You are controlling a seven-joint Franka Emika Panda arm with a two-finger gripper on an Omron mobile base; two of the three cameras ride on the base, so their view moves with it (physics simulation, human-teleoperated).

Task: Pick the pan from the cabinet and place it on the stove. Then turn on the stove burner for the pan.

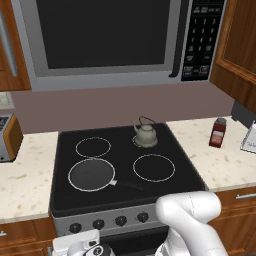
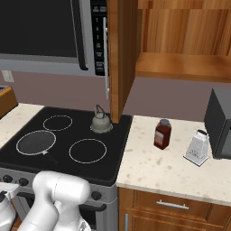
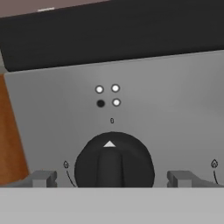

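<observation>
The dark-grey pan (image 1: 91,175) (image 2: 36,141) lies flat on the front-left stove burner (image 1: 70,178) of the black glass stove (image 1: 167,142) (image 2: 67,131), its black handle pointing right. My gripper (image 3: 112,178) (image 1: 76,243) is low at the stove's steel front, facing the leftmost round black knob (image 3: 113,164) (image 1: 75,227). It is open, with one fingertip on each side of the knob and apart from it. The knob's white pointer aims up at the 0 mark. The cabinet (image 2: 180,65) stands open at the upper right, its shelf bare.
A small grey kettle (image 1: 145,134) (image 2: 101,122) sits on the back-right ring. The microwave (image 1: 110,40) hangs above the stove. A red jar (image 2: 162,134), a grater (image 2: 197,147) and a dark appliance (image 2: 221,122) stand on the right counter, a toaster (image 1: 7,137) on the left.
</observation>
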